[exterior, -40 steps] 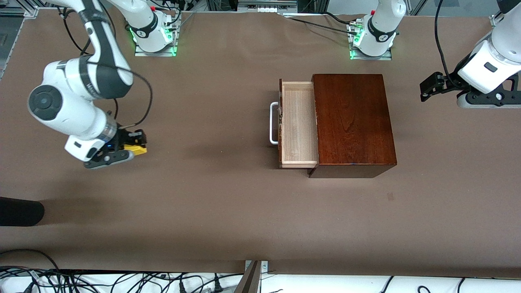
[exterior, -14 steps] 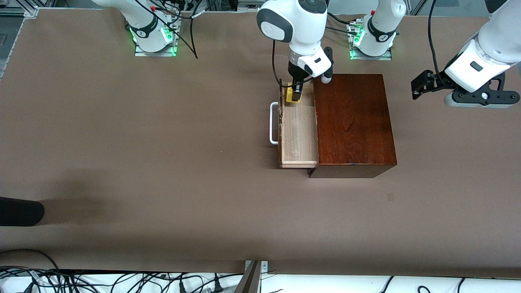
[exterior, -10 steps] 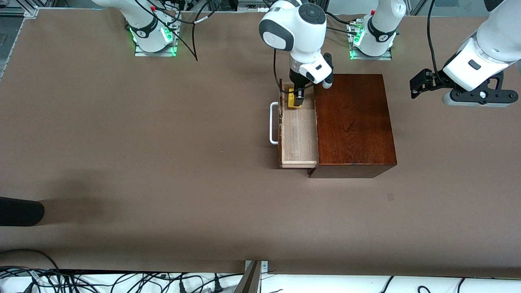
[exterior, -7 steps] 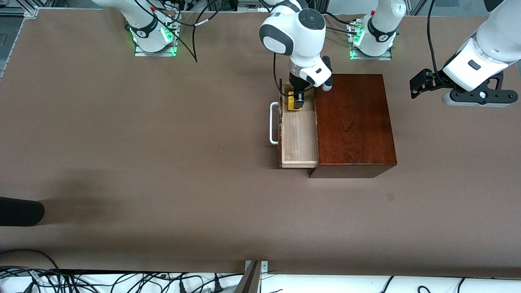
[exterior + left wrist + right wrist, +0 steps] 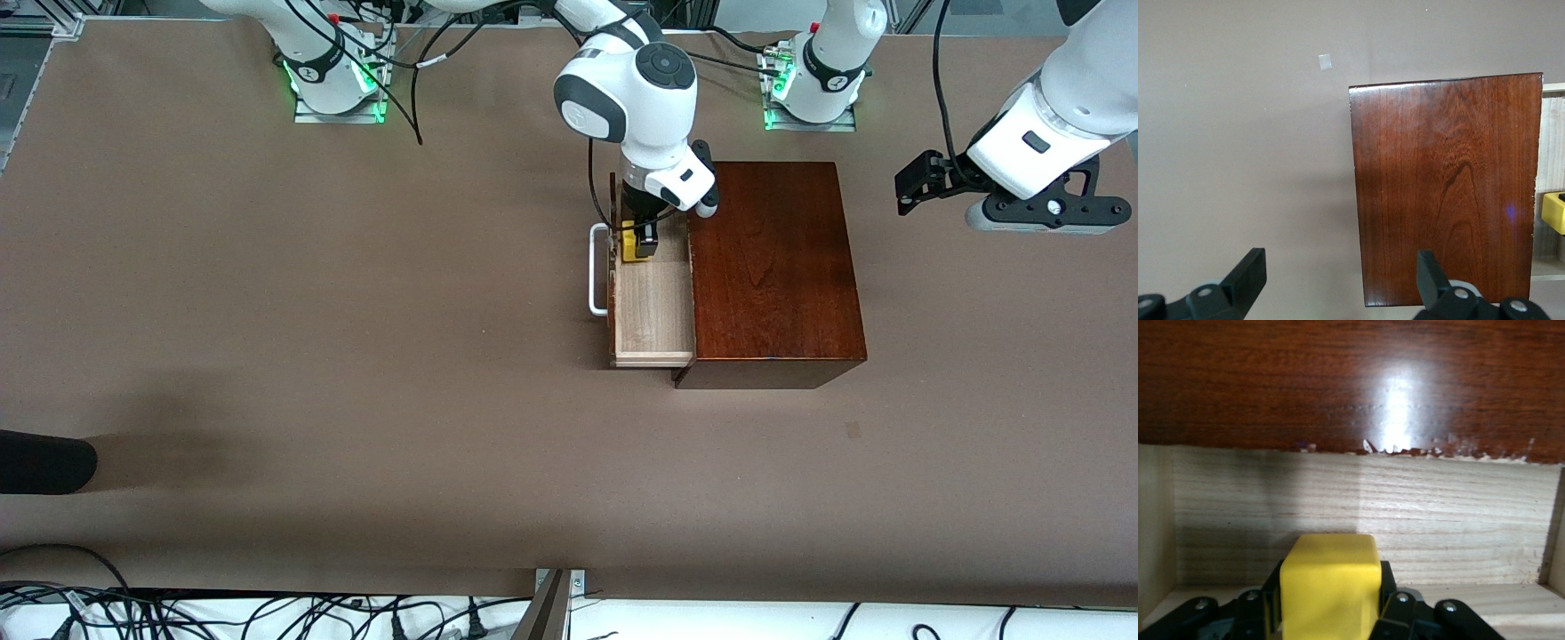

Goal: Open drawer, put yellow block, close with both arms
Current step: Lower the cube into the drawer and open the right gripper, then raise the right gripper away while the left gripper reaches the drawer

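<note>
The yellow block (image 5: pixel 629 245) sits clamped between the fingers of the right end effector (image 5: pixel 642 242), which is closed on it and holds it inside the open drawer (image 5: pixel 653 302), at the part of the tray farther from the front camera. In the right wrist view the yellow block (image 5: pixel 1330 590) shows low over the pale wood floor, with the black fingers (image 5: pixel 1395 613) pressed against its two sides; whether its underside touches the floor cannot be told. The drawer is pulled out from the dark wooden box (image 5: pixel 772 267) toward the right arm's end of the bench (image 5: pixel 356 356), and its white handle (image 5: pixel 596 269) stands on its front, just beside the block. The left end effector (image 5: pixel 916 185) hangs in the air at the left arm's end of the bench, well apart from the box, waiting; the left wrist view shows its fingers (image 5: pixel 1248 275) spread wide with nothing between them.
</note>
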Robot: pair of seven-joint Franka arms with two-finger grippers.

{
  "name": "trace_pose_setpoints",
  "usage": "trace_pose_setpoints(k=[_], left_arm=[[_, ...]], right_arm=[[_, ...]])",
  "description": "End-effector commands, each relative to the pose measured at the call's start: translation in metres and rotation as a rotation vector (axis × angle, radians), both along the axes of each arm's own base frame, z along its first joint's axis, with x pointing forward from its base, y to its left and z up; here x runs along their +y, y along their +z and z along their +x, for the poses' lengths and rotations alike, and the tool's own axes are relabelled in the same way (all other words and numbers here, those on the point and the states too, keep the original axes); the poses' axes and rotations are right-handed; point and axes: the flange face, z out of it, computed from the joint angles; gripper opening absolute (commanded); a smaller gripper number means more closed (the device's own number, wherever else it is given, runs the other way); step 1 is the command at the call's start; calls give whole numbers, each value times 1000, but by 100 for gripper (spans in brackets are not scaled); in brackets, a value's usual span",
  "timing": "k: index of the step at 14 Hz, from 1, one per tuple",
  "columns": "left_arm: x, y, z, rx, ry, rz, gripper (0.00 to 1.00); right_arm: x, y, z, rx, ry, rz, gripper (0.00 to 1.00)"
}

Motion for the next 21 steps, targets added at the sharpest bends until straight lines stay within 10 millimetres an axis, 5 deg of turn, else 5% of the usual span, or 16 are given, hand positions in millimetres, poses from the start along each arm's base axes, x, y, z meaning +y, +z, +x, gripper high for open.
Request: trace_pose_setpoints(k=[1, 3, 4, 5, 11, 13, 14, 18, 21], left_arm=[[-1, 6, 2, 4, 2, -12, 100], [-1, 5, 2, 5, 2, -12, 100], [-1, 6, 2, 4, 0, -12, 100], [-1, 5, 2, 5, 0, -13, 100], [-2, 6, 1, 6, -6, -14, 100], [-2, 8, -2, 27, -13, -13, 100], [-1, 14, -2, 22, -16, -14, 100], [-10, 13, -5, 53, -28, -9, 100], [-15, 10, -5, 69, -150, -45, 100]], right_arm=[[0, -8, 11, -5, 13, 10, 0], [0, -11, 14, -11, 6, 23, 0], [0, -14, 14, -12, 12, 22, 40], [0, -14, 15, -13, 7, 24, 99], [-3, 11, 22, -38, -7, 48, 100], [-16, 48, 35, -56, -33, 75, 100], [-24, 81, 38, -75, -49, 97, 100], [-114, 188, 91, -136, -198, 87, 100], [-180, 232, 119, -125, -313, 73, 100]])
